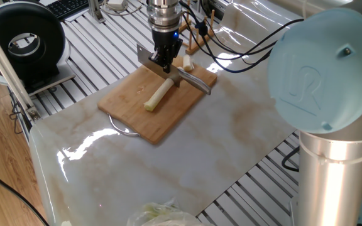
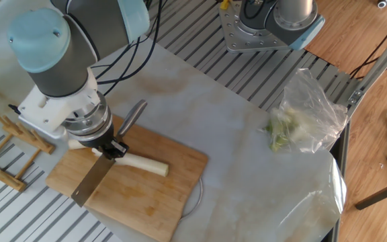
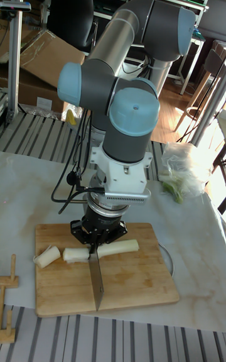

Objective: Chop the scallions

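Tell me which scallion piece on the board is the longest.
The scallion stalk on the yellowish-tipped side of the knife is the longest. The two cut chunks across the blade are short stubs, the outer one lying askew.

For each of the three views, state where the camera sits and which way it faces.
One fixed view: high, behind the arm's blue joint cap, facing the cutting board; gripper holds the knife.
The other fixed view: high at the opposite side, looking down past the wrist; bagged greens at right.
Tall fixed view: raised, looking down, fronting the board, whole arm towering.
All share the scallion.
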You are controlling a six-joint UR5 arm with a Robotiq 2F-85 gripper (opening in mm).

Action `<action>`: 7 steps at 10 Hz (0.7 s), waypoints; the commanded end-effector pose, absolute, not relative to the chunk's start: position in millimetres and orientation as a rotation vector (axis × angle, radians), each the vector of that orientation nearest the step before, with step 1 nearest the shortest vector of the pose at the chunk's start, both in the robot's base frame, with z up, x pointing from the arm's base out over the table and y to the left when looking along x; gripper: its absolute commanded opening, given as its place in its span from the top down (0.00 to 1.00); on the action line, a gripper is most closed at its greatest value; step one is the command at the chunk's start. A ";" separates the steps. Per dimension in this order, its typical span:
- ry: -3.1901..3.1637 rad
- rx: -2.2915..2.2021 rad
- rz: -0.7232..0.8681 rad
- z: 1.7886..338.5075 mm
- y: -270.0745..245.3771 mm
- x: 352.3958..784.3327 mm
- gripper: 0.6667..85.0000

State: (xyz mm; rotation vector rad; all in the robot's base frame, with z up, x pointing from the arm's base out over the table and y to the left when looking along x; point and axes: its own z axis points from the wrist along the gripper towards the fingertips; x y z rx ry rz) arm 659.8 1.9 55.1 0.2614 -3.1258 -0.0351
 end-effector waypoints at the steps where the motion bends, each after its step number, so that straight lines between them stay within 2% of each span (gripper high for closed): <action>1: -3.132 0.256 -0.050 55.4 4.5 662.3 0.99; 7: -3.138 0.269 -0.044 65.0 3.1 666.8 0.99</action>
